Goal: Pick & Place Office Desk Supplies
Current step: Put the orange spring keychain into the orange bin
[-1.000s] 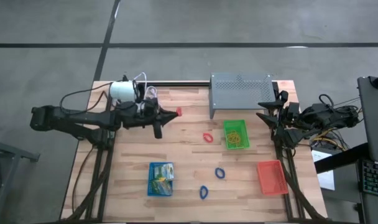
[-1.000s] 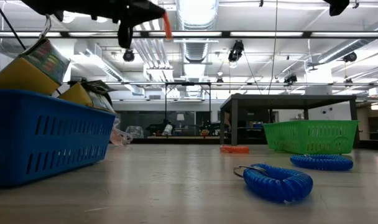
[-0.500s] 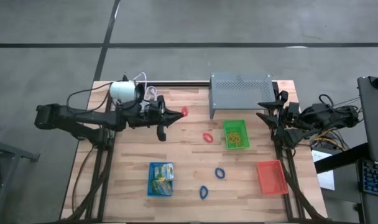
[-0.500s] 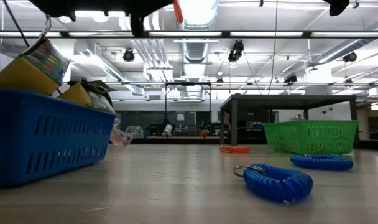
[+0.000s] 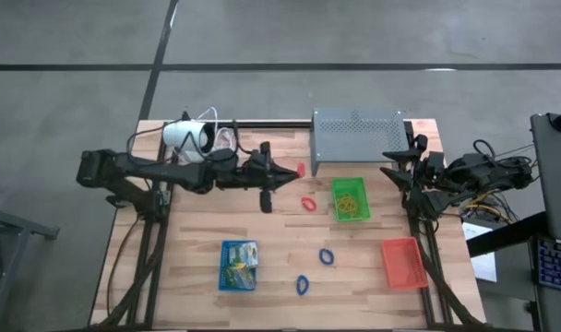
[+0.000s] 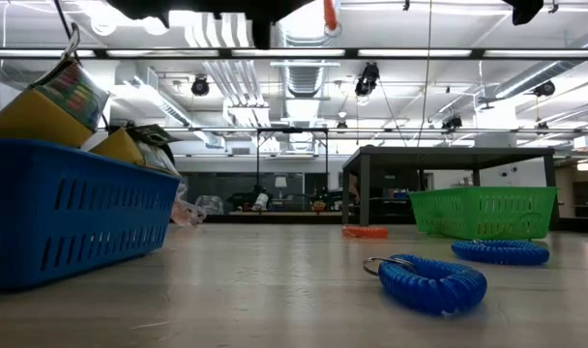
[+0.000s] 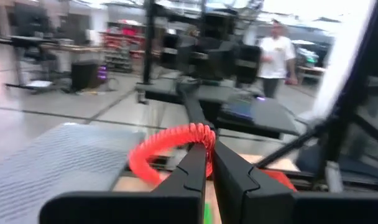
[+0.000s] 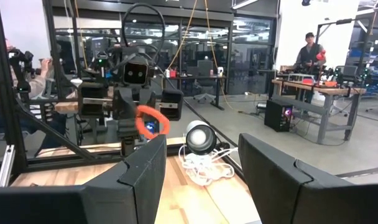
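Note:
My left gripper hangs level above the table's far middle, shut on a red coiled loop, just left of the grey perforated stand. A second red loop lies on the table beside the green tray, which holds yellow rubber bands. Two blue coiled loops lie toward the near edge. The blue tray holds green-and-white packets. My right gripper stands open at the right edge with nothing between its fingers. My left gripper pinches the red loop's coil between its two fingers at one spot on the ring. The fingers reach level from the table's left side. The loop stands out past the fingertips, lifted well clear of the table.
An empty red tray sits near the right front corner. A white cylinder with its coiled cable stands at the far left. Bare wood lies between the trays in the middle. People stand in the room beyond the table.
My left gripper has travelled toward the table's right edge, staying high and level, and has carried the red loop with it from near the white cylinder to beside the grey stand. It has stayed shut on the loop.

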